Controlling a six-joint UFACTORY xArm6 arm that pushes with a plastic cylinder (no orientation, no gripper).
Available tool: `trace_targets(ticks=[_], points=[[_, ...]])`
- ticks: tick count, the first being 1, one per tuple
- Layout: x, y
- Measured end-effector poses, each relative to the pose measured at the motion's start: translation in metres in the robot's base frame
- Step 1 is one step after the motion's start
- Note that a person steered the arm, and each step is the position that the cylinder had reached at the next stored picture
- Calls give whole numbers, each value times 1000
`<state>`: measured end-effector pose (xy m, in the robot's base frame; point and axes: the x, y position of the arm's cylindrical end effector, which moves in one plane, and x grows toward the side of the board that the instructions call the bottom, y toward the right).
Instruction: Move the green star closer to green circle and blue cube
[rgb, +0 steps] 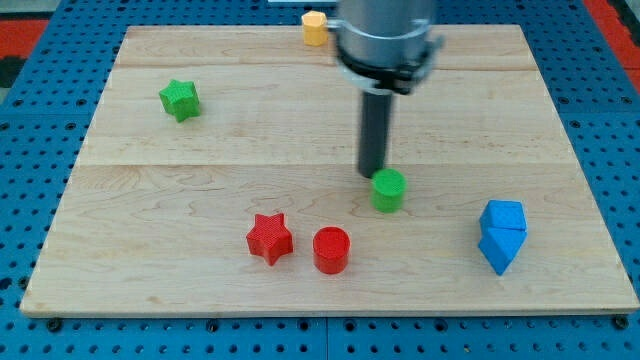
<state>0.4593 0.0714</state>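
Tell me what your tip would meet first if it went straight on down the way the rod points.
My tip points down at the wooden board, beside the green circle, seemingly touching.

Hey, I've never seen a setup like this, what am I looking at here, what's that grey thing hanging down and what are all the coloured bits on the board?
This is a single camera picture looking down at a slant on a wooden board that lies on a blue pegboard table. The grey thing is the end of a robot arm. It has no hand; it ends in a dark rod, and my tip slides over the board to push blocks. It holds nothing.

Right now my tip is just at the upper left edge of the green circle, close or touching. The blue cube sits towards the view's right. The green star is far off at the view's upper left. A red star and a red circle sit near the bottom, and a yellow block is at the top edge.
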Motion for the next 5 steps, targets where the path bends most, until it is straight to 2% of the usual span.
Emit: trace_targets(ticks=[1, 2, 3, 4, 5], points=[[-17, -90], [14, 9], [23, 86], [-16, -52], [-80, -133]])
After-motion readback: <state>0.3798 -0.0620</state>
